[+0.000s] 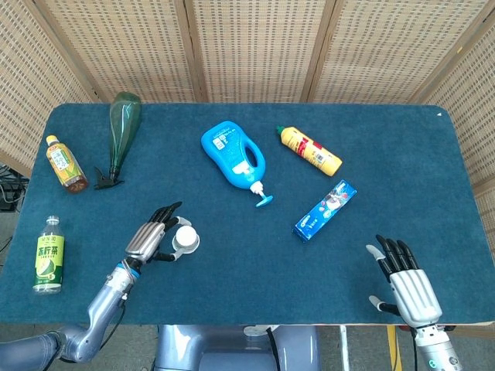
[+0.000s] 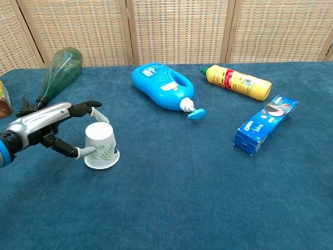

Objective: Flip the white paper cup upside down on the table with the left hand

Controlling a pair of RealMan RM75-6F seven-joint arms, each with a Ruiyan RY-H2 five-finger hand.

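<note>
The white paper cup [image 2: 101, 147] with a green leaf print stands upside down, rim on the blue table cloth [image 2: 187, 198]. From above, the cup [image 1: 186, 242] shows its round base. My left hand [image 2: 47, 125] lies just left of it with fingers spread. The thumb tip reaches the cup's lower side and a finger stretches above it without closing; in the head view the left hand [image 1: 151, 238] sits beside the cup. My right hand [image 1: 406, 282] rests open at the front right edge, holding nothing.
A blue detergent bottle [image 1: 233, 154], a yellow bottle [image 1: 309, 151] and a blue Oreo cookie box [image 1: 325, 210] lie behind and right of the cup. A green bottle [image 1: 122, 127] and two tea bottles [image 1: 65, 164] [image 1: 49, 255] lie on the left.
</note>
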